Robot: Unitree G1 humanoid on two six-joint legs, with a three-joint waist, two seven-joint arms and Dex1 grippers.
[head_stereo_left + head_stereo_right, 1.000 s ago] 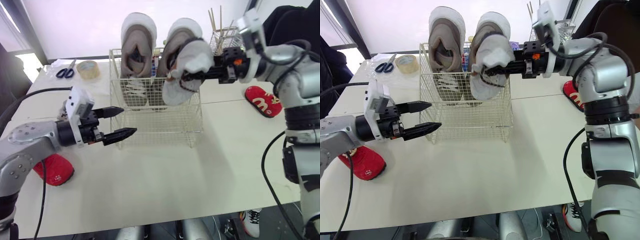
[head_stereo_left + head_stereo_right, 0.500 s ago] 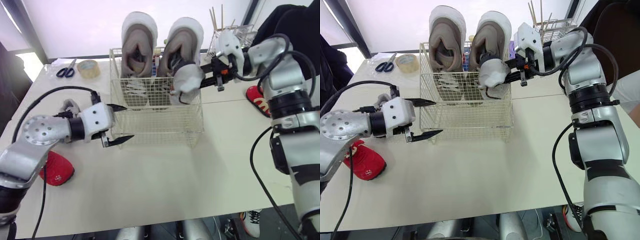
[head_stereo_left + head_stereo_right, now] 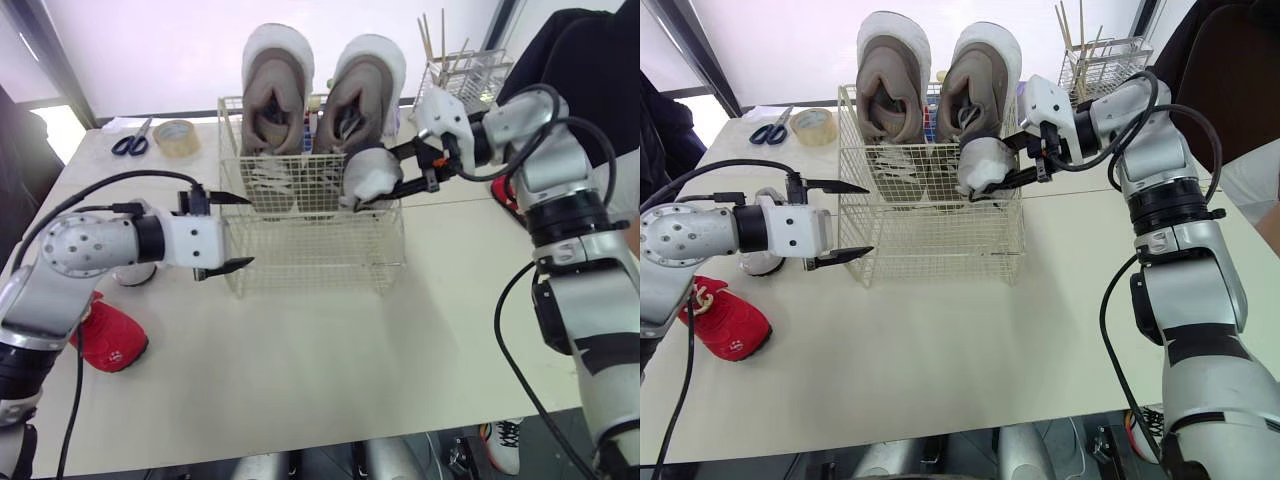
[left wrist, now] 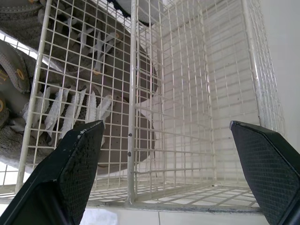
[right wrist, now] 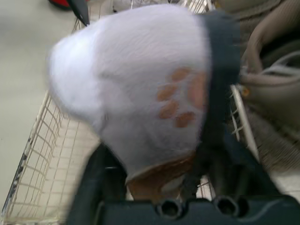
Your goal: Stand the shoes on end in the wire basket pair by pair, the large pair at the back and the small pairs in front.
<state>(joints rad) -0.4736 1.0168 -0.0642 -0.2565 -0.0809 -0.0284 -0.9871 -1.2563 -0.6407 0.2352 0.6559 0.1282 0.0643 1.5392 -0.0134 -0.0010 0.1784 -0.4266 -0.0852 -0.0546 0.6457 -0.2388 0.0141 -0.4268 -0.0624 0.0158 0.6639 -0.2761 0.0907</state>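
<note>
2 large shoes (image 3: 278, 90) stand on end at the far side of the wire basket (image 3: 310, 270). Right gripper (image 3: 392, 190) clamps a small white shoe (image 3: 368, 172) over the right rim, likely to lower it in front. Left gripper (image 3: 240, 231), fingers spread, flanks the near-left corner, probably steadying.

No words or numbers are legible; the white slipper (image 5: 117, 70) bears only a brown paw-print mark.
</note>
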